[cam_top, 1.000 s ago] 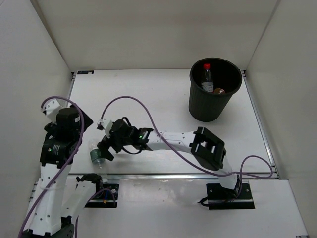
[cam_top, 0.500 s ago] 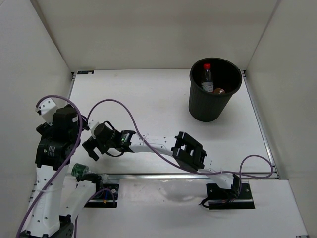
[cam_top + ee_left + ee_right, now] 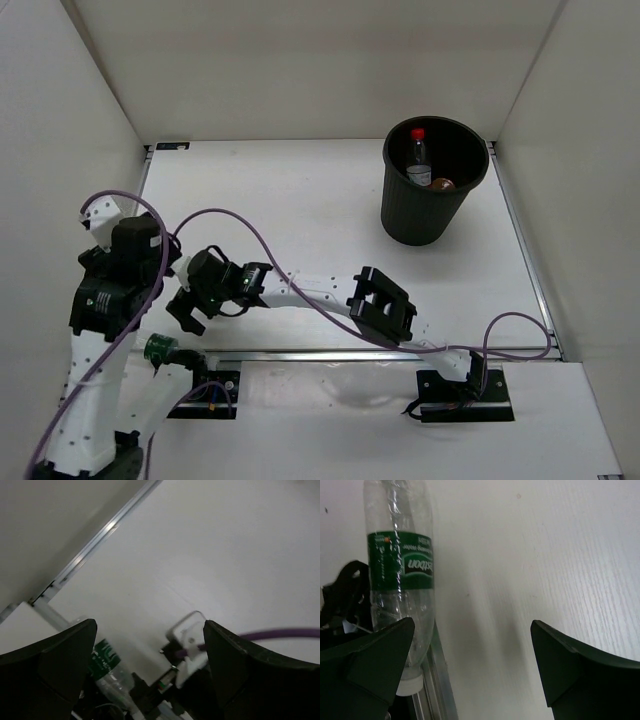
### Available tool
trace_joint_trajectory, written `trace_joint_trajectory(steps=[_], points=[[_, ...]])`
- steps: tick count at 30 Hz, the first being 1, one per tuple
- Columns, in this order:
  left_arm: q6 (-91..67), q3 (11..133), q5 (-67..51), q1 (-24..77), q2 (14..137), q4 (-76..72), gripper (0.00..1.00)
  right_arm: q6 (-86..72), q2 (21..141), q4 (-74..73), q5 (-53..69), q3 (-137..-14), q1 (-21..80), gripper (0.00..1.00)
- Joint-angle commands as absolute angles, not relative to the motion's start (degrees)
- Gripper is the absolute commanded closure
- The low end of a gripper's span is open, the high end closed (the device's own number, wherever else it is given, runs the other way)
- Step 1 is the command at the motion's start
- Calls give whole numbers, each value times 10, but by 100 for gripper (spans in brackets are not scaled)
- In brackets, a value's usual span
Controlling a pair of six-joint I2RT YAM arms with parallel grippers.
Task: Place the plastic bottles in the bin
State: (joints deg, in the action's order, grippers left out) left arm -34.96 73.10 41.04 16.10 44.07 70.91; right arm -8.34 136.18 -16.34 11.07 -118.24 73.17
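Since a second ago the green-label bottle (image 3: pixel 160 348) has slipped from beside the right gripper (image 3: pixel 184 312) to the near-left corner of the table (image 3: pixel 300 190), and the right arm has stretched further left after it. It lies on its side at the metal rail (image 3: pixel 438 680) along the near edge, cap toward the rail, close to the left arm's base and some black cabling, so it looks half off the work surface. The right gripper's fingers are spread wide with nothing between them, hovering just beside the bottle; the left gripper (image 3: pixel 150 672) is also wide and empty, raised above that corner. The bin (image 3: pixel 456 155) stands well apart near the far-right corner, already holding a red-capped bottle (image 3: pixel 417 152) and an orange bottle (image 3: pixel 443 183). To do this pick well, I judge the right gripper should shift toward the labelled middle, straddle the body across its width and close gently, since thin clear plastic dents and rolls easily, and it should keep off the rail and the purple cable (image 3: pixel 260 215). Underfoot is smooth white board, enclosed by plain white walls (image 3: pixel 300 70) on three sides.
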Motion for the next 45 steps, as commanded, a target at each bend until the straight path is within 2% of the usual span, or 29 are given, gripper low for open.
trace_joint_trajectory(steps=[1,3,6,8,11,15,18,24,28,30,35,40,45], points=[[-294,694,334,37,462,742,1,-59,1325,-201,106,-1175,729,1],[-321,679,297,55,459,740,2,-49,1310,-206,80,-1156,716,1],[-393,660,325,104,462,755,1,-32,1276,-210,45,-1128,687,1],[-407,662,344,83,481,774,1,-44,1246,-207,47,-1086,643,1],[-386,647,288,30,487,785,2,-58,1196,-201,51,-1019,572,1],[-497,580,242,42,444,783,1,-52,1123,-215,11,-955,488,1],[-547,522,234,40,433,783,2,-71,1065,-209,53,-904,378,1],[-635,440,280,29,421,781,1,-60,997,-259,54,-905,259,0],[-608,430,228,0,474,766,2,-81,946,-277,118,-902,179,1],[-632,414,227,21,489,749,2,-69,935,-297,93,-915,144,1],[-612,377,229,-22,527,694,2,-48,903,-316,65,-929,120,1],[-630,364,239,20,563,692,2,-40,903,-316,41,-946,162,1],[-641,364,236,69,556,707,2,-40,893,-287,45,-904,204,1]])
